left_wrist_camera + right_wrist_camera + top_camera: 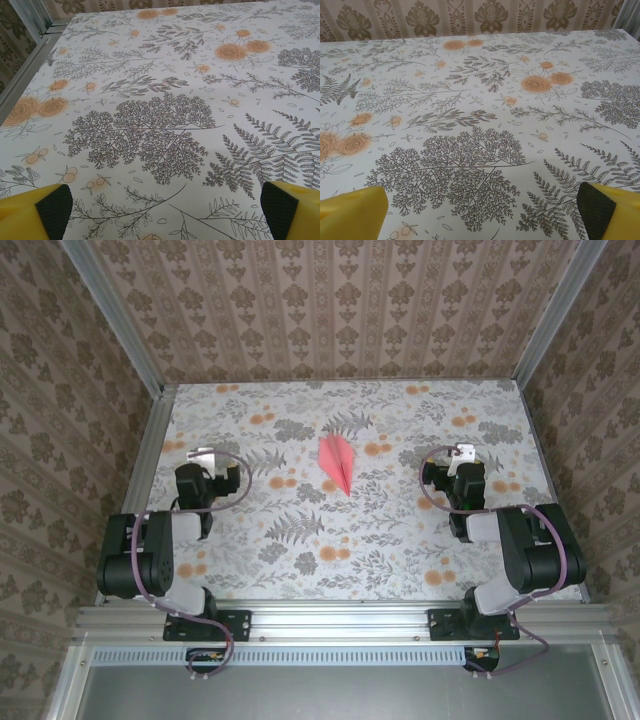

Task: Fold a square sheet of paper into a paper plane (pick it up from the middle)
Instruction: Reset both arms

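The paper plane, a narrow pink-red dart with a centre crease, lies flat on the table's middle, its point toward the near side. My left gripper rests far to its left and my right gripper far to its right, both well apart from it. In the left wrist view the left gripper is open, its yellow fingers spread wide over bare cloth. The right gripper is open too, fingers at the frame's corners with nothing between them.
A floral-print cloth with grey ferns and orange flowers covers the table. Patterned walls close it in at the back and sides, with aluminium posts at the corners. A metal rail runs along the near edge.
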Motion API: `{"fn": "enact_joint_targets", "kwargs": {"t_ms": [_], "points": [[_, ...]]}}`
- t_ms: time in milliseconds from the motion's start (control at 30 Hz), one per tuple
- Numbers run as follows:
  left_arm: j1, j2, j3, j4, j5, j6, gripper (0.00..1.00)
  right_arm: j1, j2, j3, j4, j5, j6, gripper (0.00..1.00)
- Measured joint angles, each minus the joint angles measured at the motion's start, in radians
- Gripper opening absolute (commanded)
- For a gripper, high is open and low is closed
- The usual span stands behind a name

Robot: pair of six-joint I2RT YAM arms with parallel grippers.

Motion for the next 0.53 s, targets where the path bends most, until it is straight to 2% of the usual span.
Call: {"fn": "enact_joint_targets", "kwargs": {"t_ms": [533], "points": [[-0.003,0.000,0.000,0.000,-0.011,0.007,1.00,0.000,0.000,0.000,0.000,0.000,0.000,1.00]]}}
